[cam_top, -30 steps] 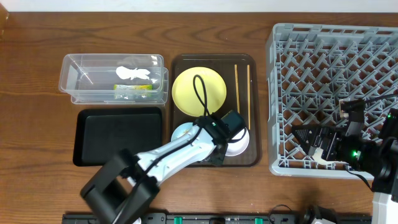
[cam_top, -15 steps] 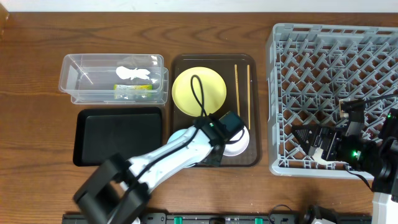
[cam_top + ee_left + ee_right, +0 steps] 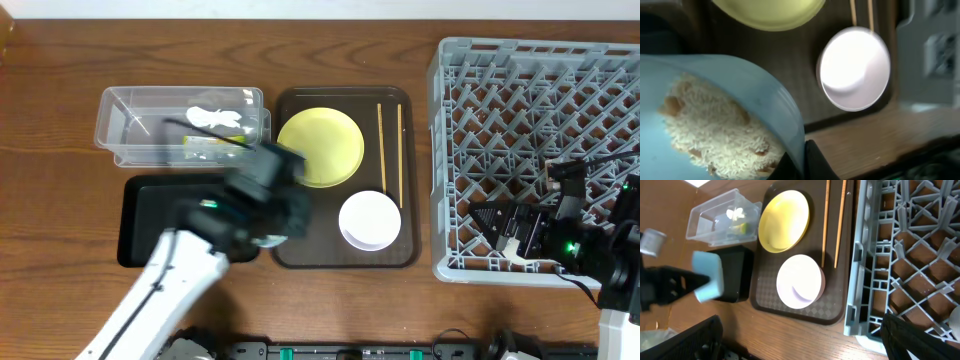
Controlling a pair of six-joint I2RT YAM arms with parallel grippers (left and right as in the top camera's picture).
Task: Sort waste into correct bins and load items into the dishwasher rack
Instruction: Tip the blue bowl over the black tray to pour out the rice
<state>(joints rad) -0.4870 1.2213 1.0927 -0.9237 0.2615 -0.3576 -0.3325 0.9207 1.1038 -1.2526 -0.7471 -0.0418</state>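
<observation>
Holding the light-blue bowl (image 3: pixel 715 85) up by its rim, the left tool (image 3: pixel 799 165) is pinched tight on it. The bowl has a heap of rice (image 3: pixel 715 127) inside. It hangs near the spot where the black tray (image 3: pixel 165 215) meets the brown tray (image 3: pixel 340 262); the blur makes it hard to tell which one it is over.

Some sorting looks done. The white paper scrap (image 3: pixel 215 115) and the snack wrapper (image 3: pixel 215 143) both lie in the clear tub (image 3: pixel 125 125). The rice is the last bit of waste. It has not been tipped out, and none shows in the black tray yet. I think that tray is where it should go.

The dish loading has begun. The grey rack (image 3: pixel 540 110) holds a white dish. The yellow plate (image 3: pixel 320 147), the white bowl (image 3: pixel 370 220) and the two chopsticks (image 3: pixel 380 150) all sit on the brown tray, and the blue bowl must go in the rack too once it has been tipped out.

The right tool (image 3: pixel 495 218) waits above the near part of the rack, with its fingers wide apart and nothing in them. That arm may be in the way when dishes come over. The tub sits just beside the black tray, so a sloppy tip could drop rice in the wrong bin or on the bench (image 3: pixel 60 100).
</observation>
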